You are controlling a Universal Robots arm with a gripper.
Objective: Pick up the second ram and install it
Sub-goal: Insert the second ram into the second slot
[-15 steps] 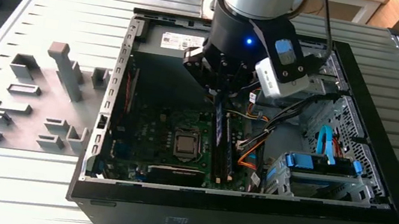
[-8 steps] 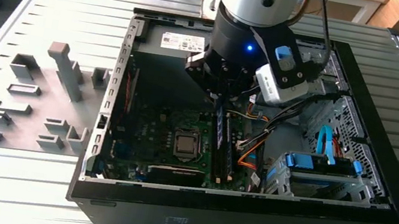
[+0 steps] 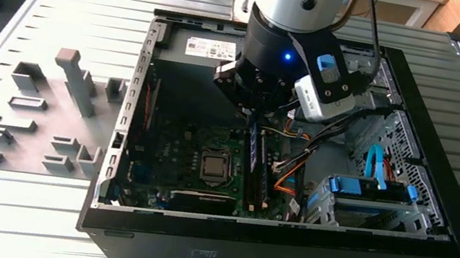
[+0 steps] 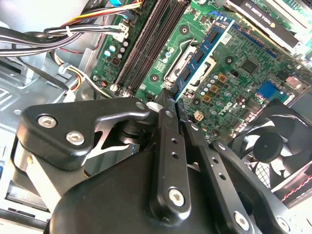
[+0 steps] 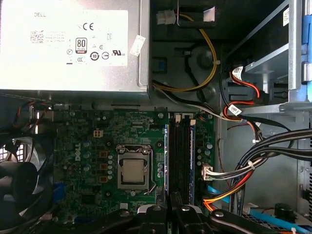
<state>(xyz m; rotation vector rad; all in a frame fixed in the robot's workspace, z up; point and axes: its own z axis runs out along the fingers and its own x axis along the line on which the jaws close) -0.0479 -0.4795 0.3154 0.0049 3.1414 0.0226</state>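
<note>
Black finger links fill the foreground in the second wrist view, and the gripper (image 4: 171, 100) is pinched tight on one end of the second ram (image 4: 202, 56). No gap shows between the fingers (image 4: 165, 122) apart from the stick itself. That blue-green board with its row of black chips juts away from the fingertips at a slant, and from this camera it crosses in front of the processor socket (image 4: 181, 61). It looks held above the motherboard (image 4: 243, 63), though I cannot tell how high it rides.

Over to the first wrist view: the gripper (image 5: 170, 210) hangs over one end of the memory slots (image 5: 179, 161), which run just beside the processor socket (image 5: 133, 171). On the socket's other side sits the black fan (image 5: 19, 178). Past the socket lies the grey power supply (image 5: 73, 44). Beyond the slots, away from the socket, a bundle of cables (image 5: 265, 158) sweeps across.

From the exterior view, the gripper (image 3: 253, 105) is down inside the open computer case (image 3: 437, 230), above the memory slots. Well away from the socket, outside the case on the exterior view's left, grey fixture blocks (image 3: 69, 84) stand on the slatted table (image 3: 91, 7).
</note>
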